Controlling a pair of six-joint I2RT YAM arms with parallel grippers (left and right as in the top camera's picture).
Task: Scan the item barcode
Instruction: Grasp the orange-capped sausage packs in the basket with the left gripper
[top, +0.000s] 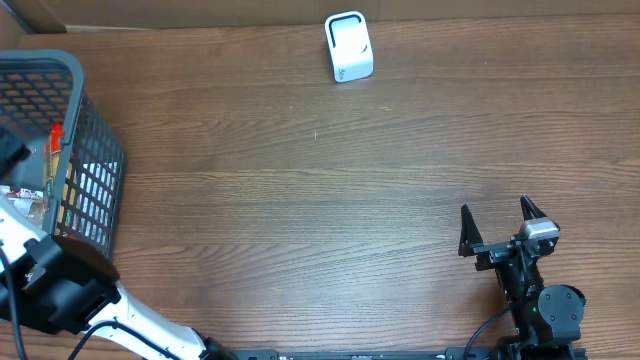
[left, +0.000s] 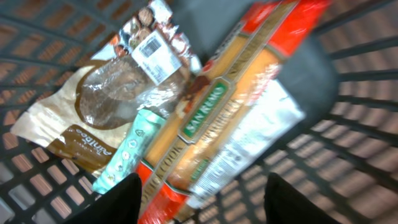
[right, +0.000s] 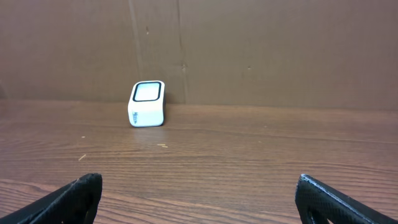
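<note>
**Several packets lie in the basket, the scanner well apart from them**

At the left edge of the brown wood-grain table (top: 300, 200) stands the dark grey plastic lattice basket (top: 95, 170). The white left arm (top: 50, 270) reaches in over its near rim.

The left wrist view looks down into the basket.
- A brown pouch with a clear window (left: 93, 118) lies leftmost and carries a white barcode label (left: 155, 53).
- A slim teal packet (left: 127, 152) lies against the pouch.
- Further right, the long orange-and-red pasta packet (left: 230, 118) runs diagonally.

The left gripper (left: 202, 202) hangs over the near end of the pasta packet with its jaws spread. The packet end sits beside the left finger with a clear gap to the right one, so nothing is pinched.

At the middle of the table's far edge stands the small white box scanner with a dark-rimmed window (top: 349, 47), alone on bare wood.

Near the front right, the right gripper (top: 496, 212) rests low with its jaws wide apart and nothing between them. It faces the scanner from well away.
</note>
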